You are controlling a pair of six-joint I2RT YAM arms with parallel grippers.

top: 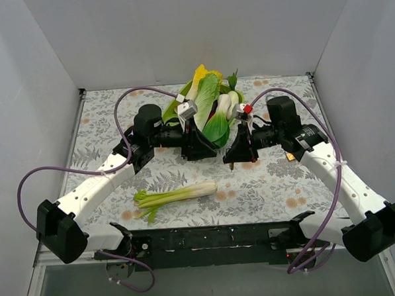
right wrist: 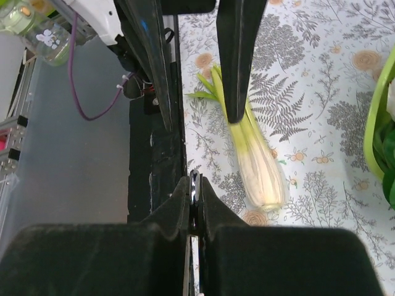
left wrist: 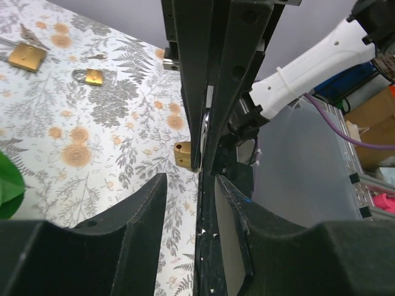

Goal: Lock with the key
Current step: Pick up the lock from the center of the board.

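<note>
My right gripper (right wrist: 194,182) is shut on a thin silver piece of metal, seen edge-on between its pads. In the left wrist view the right gripper (left wrist: 201,165) hangs down with the silver metal (left wrist: 205,126) between its fingers. A small brass padlock (left wrist: 182,154) sits right by its tips, half hidden; I cannot tell if they touch. My left gripper (left wrist: 190,179) is open and empty, facing the right gripper closely. In the top view the left gripper (top: 199,148) and the right gripper (top: 236,156) meet mid-table.
Two more brass padlocks (left wrist: 28,57) (left wrist: 88,76) lie on the patterned cloth. A pale green leek (top: 177,194) lies near the front edge. A pile of leafy vegetables (top: 208,101) stands just behind both grippers. A black rail (top: 209,239) runs along the near edge.
</note>
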